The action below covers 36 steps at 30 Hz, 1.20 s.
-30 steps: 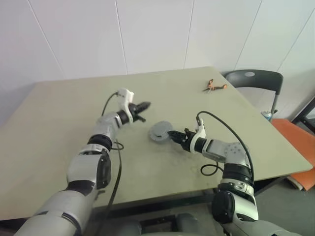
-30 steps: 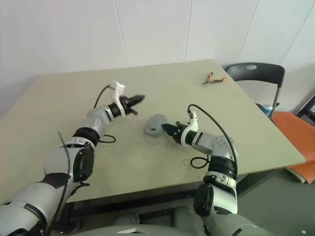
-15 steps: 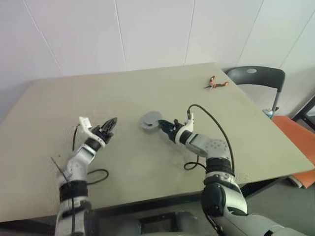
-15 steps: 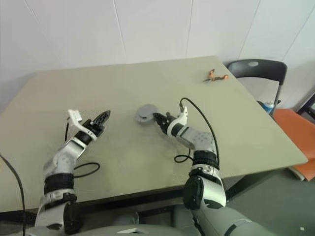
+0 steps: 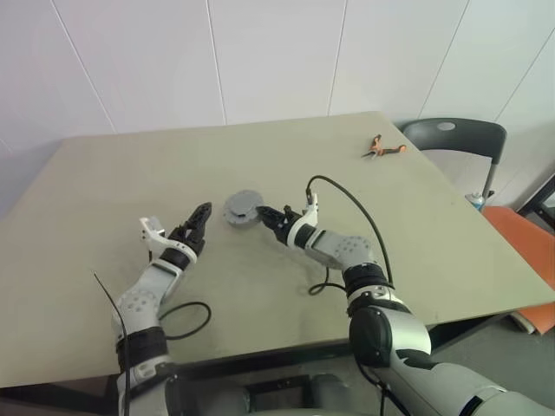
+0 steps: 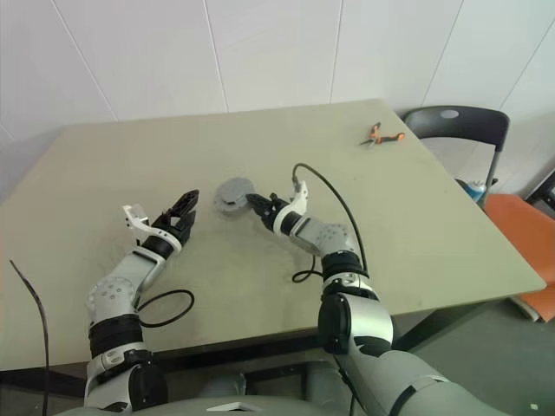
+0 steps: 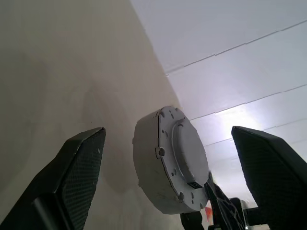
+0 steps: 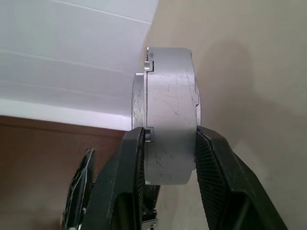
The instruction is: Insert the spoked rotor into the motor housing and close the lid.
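A grey round unit lies mid-table: the lid sits on the motor housing, with a seam between the two. My right gripper is shut on the unit's edge, one finger on each flat face. Level with it and a short gap to its left, my left gripper stands open and empty, pointing at the unit, its fingers wide apart. The spoked rotor is hidden.
Orange-handled pliers lie near the table's far right corner. A dark chair stands past that corner. Black cables loop on the table by my right arm and my left arm.
My left gripper has opened, pulling back toward the near left and sinking closer to the table. My right gripper has carried the grey unit leftward across the table.
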### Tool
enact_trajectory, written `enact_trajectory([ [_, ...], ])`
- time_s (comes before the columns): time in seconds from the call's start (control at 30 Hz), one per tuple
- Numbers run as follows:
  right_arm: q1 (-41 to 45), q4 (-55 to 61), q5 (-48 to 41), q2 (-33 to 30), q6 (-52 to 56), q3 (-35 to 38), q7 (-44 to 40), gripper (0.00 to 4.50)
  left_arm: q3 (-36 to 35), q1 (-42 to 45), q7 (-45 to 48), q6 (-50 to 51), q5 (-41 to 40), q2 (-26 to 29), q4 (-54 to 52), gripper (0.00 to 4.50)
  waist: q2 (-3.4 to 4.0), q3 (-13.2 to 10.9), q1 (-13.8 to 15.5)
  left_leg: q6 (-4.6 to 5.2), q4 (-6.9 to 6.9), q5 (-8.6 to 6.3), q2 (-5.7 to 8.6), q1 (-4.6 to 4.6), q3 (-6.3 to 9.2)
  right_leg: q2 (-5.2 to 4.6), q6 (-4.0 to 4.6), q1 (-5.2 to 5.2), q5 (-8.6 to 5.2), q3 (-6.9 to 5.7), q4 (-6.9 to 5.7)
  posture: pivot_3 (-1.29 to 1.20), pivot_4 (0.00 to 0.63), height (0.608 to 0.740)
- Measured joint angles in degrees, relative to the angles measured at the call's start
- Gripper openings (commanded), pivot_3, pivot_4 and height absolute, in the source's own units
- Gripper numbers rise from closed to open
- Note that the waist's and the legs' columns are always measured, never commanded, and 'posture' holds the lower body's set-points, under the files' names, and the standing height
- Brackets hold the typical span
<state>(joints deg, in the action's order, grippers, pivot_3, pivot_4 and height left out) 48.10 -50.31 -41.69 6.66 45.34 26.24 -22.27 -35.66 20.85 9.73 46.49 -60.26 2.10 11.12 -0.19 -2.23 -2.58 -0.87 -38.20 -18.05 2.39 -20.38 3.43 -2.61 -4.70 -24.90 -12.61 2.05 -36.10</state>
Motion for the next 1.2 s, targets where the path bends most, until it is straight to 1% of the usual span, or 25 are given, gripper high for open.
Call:
enact_trajectory([
  [0.1, 0.0, 0.09, -0.16, 0.0, 0.44, -0.6, -0.64, 1.17, -0.97, 0.97, -1.28, 2.59, -3.87, 0.69, 1.02, 4.48, 0.0, 0.0, -0.06, -0.01, 0.01, 0.0, 0.0, -0.01, 0.0, 0.0, 0.0, -0.01, 0.0, 0.0, 0.01, 0.0, 0.0, 0.74],
  [0.2, 0.0, 0.13, -0.18, 0.0, 0.61, -1.26, -1.28, 1.17, -1.11, 2.0, -2.06, 4.22, -5.49, 2.16, 2.81, 4.48, 0.0, 0.0, -0.05, -0.04, 0.01, 0.02, 0.0, 0.0, 0.0, 0.02, 0.0, -0.01, 0.0, 0.0, 0.0, 0.0, 0.0, 0.74],
  [0.43, 0.0, 0.7, -0.27, 0.0, 1.68, -2.2, -2.37, 1.17, -0.23, 2.19, -2.05, 7.28, -6.14, 4.59, 6.54, 4.48, 0.0, 0.0, -0.05, -0.08, 0.01, 0.04, 0.02, 0.0, 0.0, 0.02, 0.01, 0.0, 0.01, 0.0, 0.0, 0.0, 0.0, 0.74],
  [0.57, -0.01, 1.08, -0.27, 0.0, 2.33, -3.11, -3.21, 1.17, 1.48, 2.18, -1.01, 9.02, -6.14, 4.67, 7.36, 4.48, 0.0, 0.0, -0.05, -0.1, 0.01, 0.05, 0.03, 0.0, 0.0, -0.01, 0.02, -0.01, 0.01, 0.0, 0.0, 0.0, 0.0, 0.74],
  [0.8, -0.01, 1.72, -0.29, 0.0, 3.08, -3.61, -4.01, 1.17, 1.56, 2.34, 1.4, 8.96, -6.21, 4.64, 8.93, 4.48, 0.0, 0.0, -0.05, -0.14, 0.01, 0.07, 0.03, 0.01, 0.01, -0.02, 0.04, -0.01, 0.02, 0.0, -0.01, 0.0, 0.0, 0.74],
  [0.9, -0.01, 1.71, -0.28, -0.01, 3.06, -3.61, -4.02, 1.17, 1.7, 3.79, 3.55, 7.93, -6.15, 4.53, 11.11, 4.48, 0.0, 0.0, 0.02, -0.18, 0.01, 0.1, 0.03, 0.0, 0.02, -0.01, 0.05, -0.01, 0.03, -0.02, -0.01, 0.0, 0.0, 0.74],
  [1.0, 0.01, 1.65, -0.28, -0.02, 3.03, -3.97, -4.14, 1.17, 2.21, 6.56, 6.91, 5.47, -5.13, 4.3, 14.58, 3.87, 0.0, 0.0, 0.05, -0.23, 0.01, 0.13, 0.06, -0.01, 0.03, 0.01, 0.06, 0.0, 0.04, -0.04, 0.0, 0.0, 0.0, 0.74],
  [1.13, 0.05, 1.46, -0.26, -0.04, 2.09, -3.65, -4.25, 1.17, 3.17, 8.46, 13.15, 1.44, -1.99, 4.32, 20.94, 2.58, -0.01, 0.01, -0.16, -0.24, 0.02, 0.13, 0.07, 0.0, 0.02, 0.03, 0.07, -0.01, 0.04, -0.03, 0.0, 0.0, 0.0, 0.74],
  [1.17, 0.05, 1.23, -0.4, -0.05, 2.0, -3.1, -4.32, 1.17, 3.12, 8.86, 14.78, 0.87, -1.7, 4.39, 21.99, 2.35, -0.01, 0.01, -0.16, -0.24, 0.02, 0.13, 0.05, -0.01, 0.03, 0.03, 0.07, -0.01, 0.04, -0.03, 0.0, 0.0, 0.0, 0.74],
  [1.2, 0.05, 1.03, -0.69, -0.05, 1.88, -2.85, -4.52, 1.17, 3.12, 9.31, 16.16, 0.37, -1.42, 4.48, 23.04, 2.25, -0.01, 0.01, -0.14, -0.24, 0.02, 0.13, 0.05, 0.0, 0.03, 0.02, 0.07, -0.01, 0.04, -0.04, -0.01, 0.0, 0.0, 0.74],
])
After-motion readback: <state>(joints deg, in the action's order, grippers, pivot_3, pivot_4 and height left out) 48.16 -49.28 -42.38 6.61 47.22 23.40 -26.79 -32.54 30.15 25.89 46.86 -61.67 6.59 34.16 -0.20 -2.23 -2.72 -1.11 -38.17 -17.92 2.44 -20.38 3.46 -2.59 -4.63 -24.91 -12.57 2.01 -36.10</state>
